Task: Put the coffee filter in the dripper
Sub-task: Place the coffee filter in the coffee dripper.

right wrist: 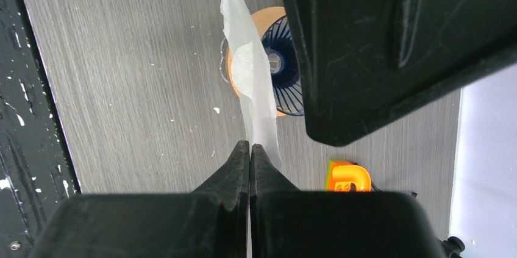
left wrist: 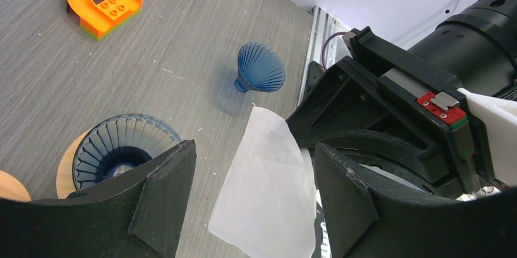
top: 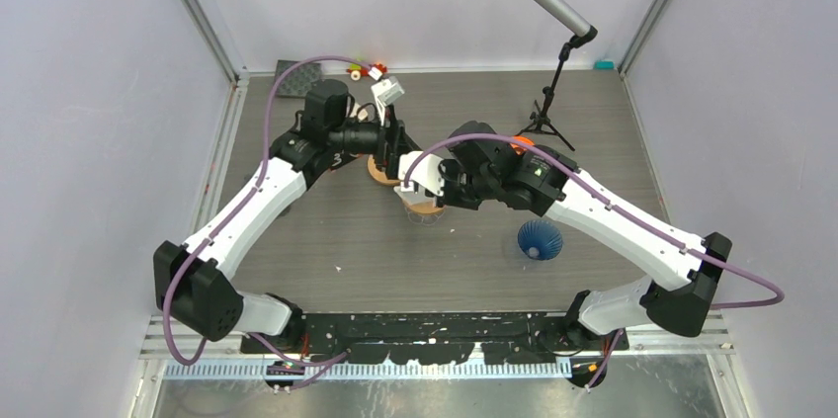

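The right gripper [right wrist: 250, 147] is pinched tight on one edge of the white paper coffee filter [right wrist: 249, 69]. The filter is flat and unopened, and its long axis runs straight out from those fingertips. Seen from the right wrist, the free end of the paper crosses the rim of the blue ribbed dripper [right wrist: 285, 66], which stands mouth up on its round wooden stand [right wrist: 271, 19]. From overhead, the dripper [top: 425, 207] is below the pinch and slightly to its near side, so the filter is in the air above the cone and not yet in it. The left gripper [left wrist: 255, 151] has wide jaws set either side of the sheet and apparently not touching it. The right arm carries the paper and looks better placed to lower it. The filter probably needs spreading first, and the left fingers look set for that. A second blue dripper [left wrist: 260, 68] stands upright on the table, well to the right.
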You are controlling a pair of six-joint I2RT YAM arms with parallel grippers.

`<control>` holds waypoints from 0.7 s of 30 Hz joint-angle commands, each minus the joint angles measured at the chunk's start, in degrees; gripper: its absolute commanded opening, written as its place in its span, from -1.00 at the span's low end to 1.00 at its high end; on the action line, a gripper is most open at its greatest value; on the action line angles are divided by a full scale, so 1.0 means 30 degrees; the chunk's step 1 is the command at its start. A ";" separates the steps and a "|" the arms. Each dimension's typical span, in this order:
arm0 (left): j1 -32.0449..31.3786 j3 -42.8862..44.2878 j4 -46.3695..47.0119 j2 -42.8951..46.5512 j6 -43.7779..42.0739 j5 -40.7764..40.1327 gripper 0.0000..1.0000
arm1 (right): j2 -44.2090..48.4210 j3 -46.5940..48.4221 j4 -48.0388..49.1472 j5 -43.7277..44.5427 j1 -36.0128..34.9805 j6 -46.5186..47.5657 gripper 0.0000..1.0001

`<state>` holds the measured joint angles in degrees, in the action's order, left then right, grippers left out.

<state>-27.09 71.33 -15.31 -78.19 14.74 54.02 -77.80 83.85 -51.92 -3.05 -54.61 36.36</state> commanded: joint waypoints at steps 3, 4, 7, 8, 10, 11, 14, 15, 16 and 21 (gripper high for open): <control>-0.0382 -0.0227 -0.0029 -0.0081 -0.0128 0.0587 0.45 | -0.0112 0.0730 0.0175 0.0470 -0.0132 0.0250 -0.99; -0.0422 -0.0263 -0.0050 -0.0096 -0.0159 0.0596 0.45 | -0.0134 0.0730 0.0191 0.0461 -0.0129 0.0241 -0.99; -0.0540 -0.0335 -0.0095 -0.0197 -0.0375 0.0514 0.45 | -0.0112 0.0730 0.0209 0.0431 -0.0161 0.0242 -0.99; -0.0574 -0.0335 -0.0179 -0.0249 -0.0461 0.0447 0.45 | -0.0112 0.0730 0.0203 0.0438 -0.0158 0.0243 -0.99; -0.0633 -0.0339 -0.0296 -0.0330 -0.0643 0.0324 0.44 | -0.0083 0.0742 0.0195 0.0405 -0.0165 0.0244 -0.99; -0.0659 -0.0321 -0.0321 -0.0354 -0.0690 0.0321 0.43 | -0.0068 0.0732 0.0179 0.0402 -0.0166 0.0229 -0.99; -0.0801 -0.0311 -0.0463 -0.0428 -0.1061 0.0237 0.41 | -0.0081 0.0738 0.0196 0.0423 -0.0147 0.0244 -0.99; -0.0852 -0.0308 -0.0584 -0.0443 -0.1232 0.0157 0.41 | -0.0075 0.0731 0.0198 0.0426 -0.0164 0.0244 -0.99; -0.0891 -0.0310 -0.0694 -0.0463 -0.1378 0.0095 0.40 | -0.0081 0.0730 0.0194 0.0430 -0.0169 0.0244 -0.99; -0.1047 -0.0398 -0.0968 -0.0466 -0.1853 -0.0101 0.37 | -0.0065 0.0745 0.0171 0.0430 -0.0190 0.0244 -0.99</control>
<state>-29.71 70.24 -17.58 -79.53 11.33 53.95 -78.15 83.90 -52.05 -2.57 -54.72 36.38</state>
